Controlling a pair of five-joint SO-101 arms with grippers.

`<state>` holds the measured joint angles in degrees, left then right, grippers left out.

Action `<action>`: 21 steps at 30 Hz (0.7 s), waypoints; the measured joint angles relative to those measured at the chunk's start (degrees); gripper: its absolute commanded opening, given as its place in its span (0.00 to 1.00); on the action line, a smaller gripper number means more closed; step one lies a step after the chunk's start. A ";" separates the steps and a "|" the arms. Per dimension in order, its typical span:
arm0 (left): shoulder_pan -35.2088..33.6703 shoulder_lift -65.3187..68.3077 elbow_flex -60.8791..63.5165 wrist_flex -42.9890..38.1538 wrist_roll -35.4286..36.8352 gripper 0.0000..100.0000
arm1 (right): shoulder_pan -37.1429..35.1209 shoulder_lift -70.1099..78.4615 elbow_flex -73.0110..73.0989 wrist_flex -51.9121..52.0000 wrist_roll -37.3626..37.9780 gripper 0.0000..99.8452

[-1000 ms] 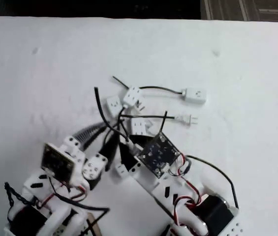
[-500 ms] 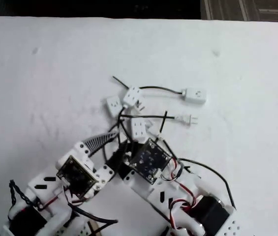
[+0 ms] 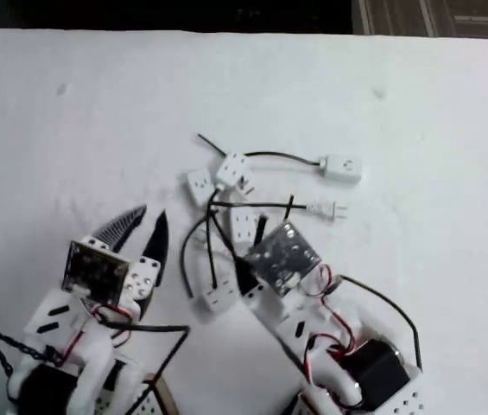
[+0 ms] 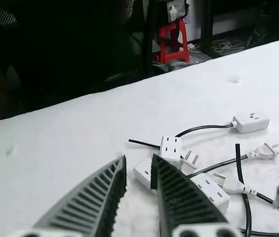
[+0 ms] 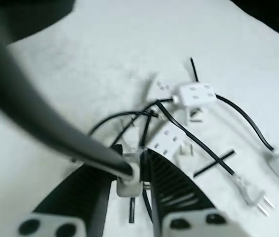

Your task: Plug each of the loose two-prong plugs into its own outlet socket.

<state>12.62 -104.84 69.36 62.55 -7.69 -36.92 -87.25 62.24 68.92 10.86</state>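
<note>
Several white sockets and plugs on short black cords lie tangled at mid-table. One socket (image 3: 343, 167) lies far right and a two-prong plug (image 3: 330, 209) just below it. Several more sockets (image 3: 199, 183) (image 3: 244, 225) sit in the cluster. My right gripper (image 3: 237, 290) (image 5: 129, 170) is shut on a small white plug end (image 5: 128, 185) (image 3: 220, 298), whose black cord (image 3: 185, 259) sticks up toward the camera. My left gripper (image 3: 140, 226) (image 4: 138, 170) hovers left of the cluster, open with nothing between its fingers. The left wrist view shows the far socket (image 4: 250, 122) and the loose plug (image 4: 265, 149) ahead.
The table (image 3: 71, 130) is covered in white cloth, bare to the left, to the right and behind the cluster. Its far edge meets a dark room. Both arm bases crowd the near edge.
My left gripper has drawn back to the left, away from the right gripper, and opened. The right gripper stays by the cluster, and the white piece with its looped cord now shows beside it.
</note>
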 measured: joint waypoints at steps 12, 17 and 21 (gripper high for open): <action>-0.53 0.09 8.53 0.35 -4.57 0.11 | 11.87 0.00 0.00 6.15 0.00 0.02; 3.78 3.08 8.88 -0.09 -4.57 0.11 | 12.04 0.00 0.00 6.33 0.00 0.02; 4.40 14.33 5.98 -2.73 -4.57 0.11 | 12.04 0.00 0.00 6.33 0.00 0.02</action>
<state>17.01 -90.51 75.34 59.82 -12.26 -24.88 -87.25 62.24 75.25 10.86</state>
